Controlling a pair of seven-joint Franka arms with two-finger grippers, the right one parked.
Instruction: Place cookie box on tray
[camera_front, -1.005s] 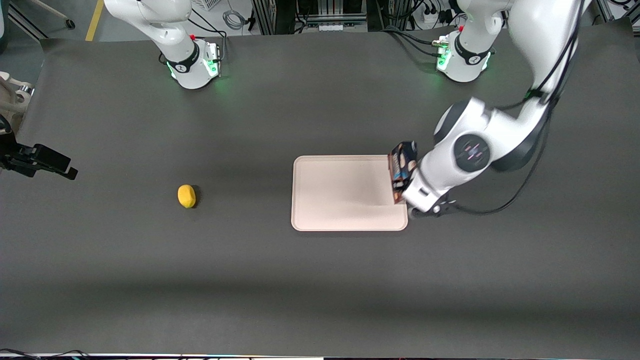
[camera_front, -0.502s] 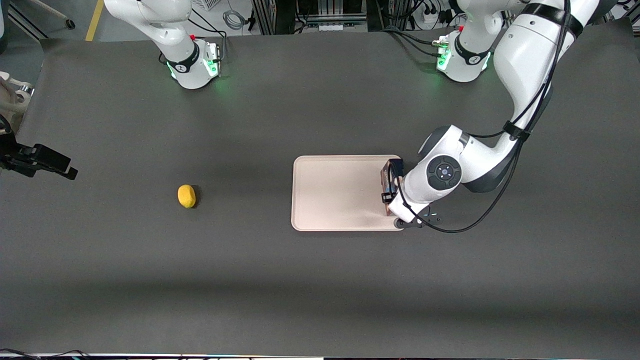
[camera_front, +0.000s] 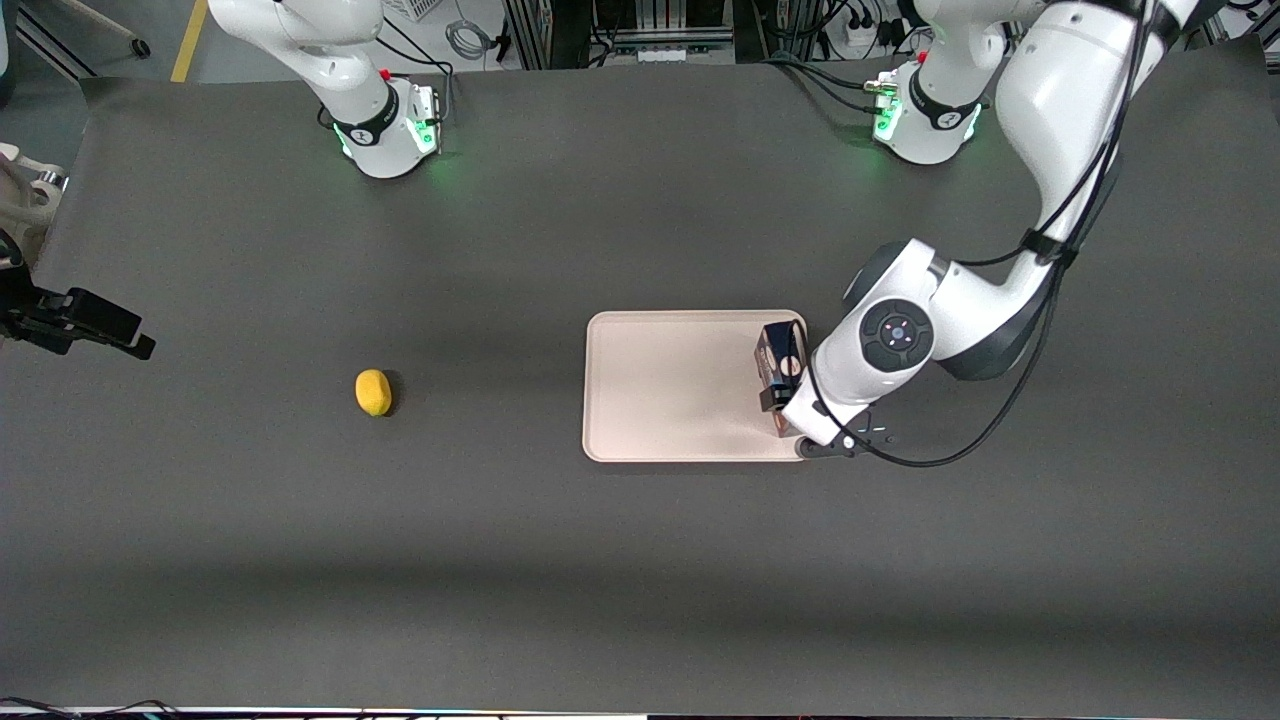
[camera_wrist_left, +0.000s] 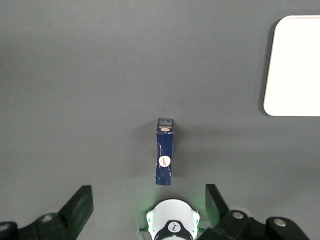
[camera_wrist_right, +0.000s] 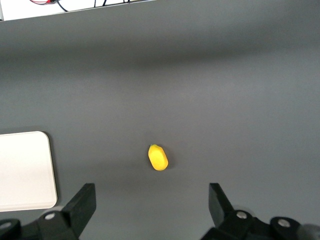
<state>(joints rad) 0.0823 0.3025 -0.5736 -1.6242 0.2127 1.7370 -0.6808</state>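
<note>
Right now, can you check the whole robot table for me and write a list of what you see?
Surface: dark grey mat, flat.
Job's things: cookie box over the tray, at its end toward the working arm; whether it rests there cannot be told.
Clutter: yellow lemon-like object on the mat, toward the parked arm's end.
Grippers: left gripper right at the cookie box, above the tray's rim.
Cables: black cable loops from the working arm over the mat.
Surroundings: metal racks and wires past the table's edge.
</note>
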